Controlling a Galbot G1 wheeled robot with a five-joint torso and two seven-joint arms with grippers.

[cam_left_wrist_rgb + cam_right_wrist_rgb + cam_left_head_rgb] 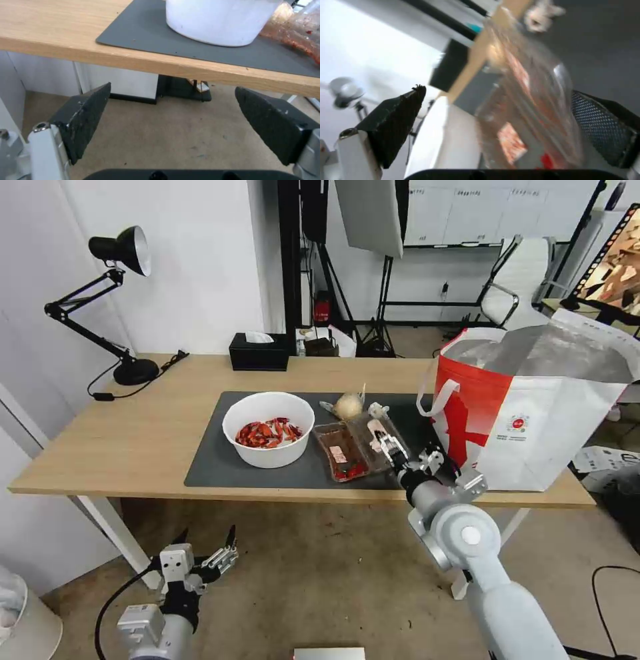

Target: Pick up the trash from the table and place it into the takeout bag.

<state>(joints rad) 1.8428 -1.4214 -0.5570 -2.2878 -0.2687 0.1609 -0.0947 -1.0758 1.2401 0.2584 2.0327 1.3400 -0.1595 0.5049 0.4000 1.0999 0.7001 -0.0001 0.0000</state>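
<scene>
On the table's [133, 440] dark mat, the white bowl of red shell scraps [268, 437] sits left of the clear two-part tray [350, 450]. The tan ball [348, 407] and the small white wad [377, 410] lie just behind the tray. My right gripper [393, 445] is over the tray's right half. In the right wrist view it [498, 95] is open, with the tray [526, 105] between its fingers and the wad [540, 15] beyond. My left gripper [208, 540] hangs open below the table's front edge, [172, 87] facing the bowl [216, 22]. The takeout bag [533, 413] stands open at the table's right end.
A black tissue box [259, 351] sits at the back edge and a black desk lamp [120, 253] at the back left corner. White table legs [110, 527] stand near the left arm. An office chair [517, 280] and stands are behind the table.
</scene>
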